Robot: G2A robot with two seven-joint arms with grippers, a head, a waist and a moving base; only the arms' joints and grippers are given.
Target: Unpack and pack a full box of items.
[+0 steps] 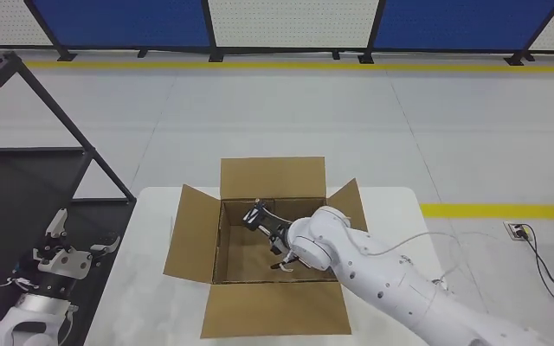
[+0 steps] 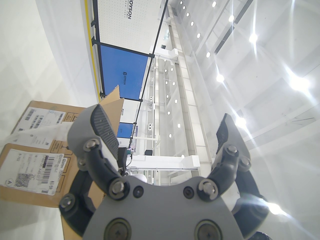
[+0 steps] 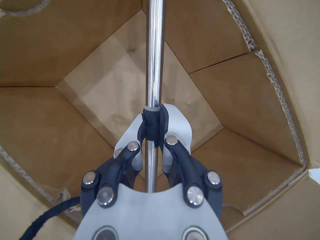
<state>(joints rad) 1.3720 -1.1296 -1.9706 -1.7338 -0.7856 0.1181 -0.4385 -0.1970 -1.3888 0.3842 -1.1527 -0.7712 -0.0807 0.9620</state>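
Well, starting at my left: the left gripper (image 1: 82,235) hangs beside the table, above a black rack (image 1: 43,173), jaws spread wide; its arm is cut off at the frame's edge. At centre the cardboard box (image 1: 273,177) sits with flaps out on the white table (image 1: 151,294). Inside it the right gripper (image 3: 153,123) pinches a shiny metal rod (image 3: 155,51) — the rod's near end is hidden behind the wrist plate, and from above I can hardly make it out. Grey floor, a yellow line (image 1: 286,63) and blue panels (image 1: 121,22) lie behind.
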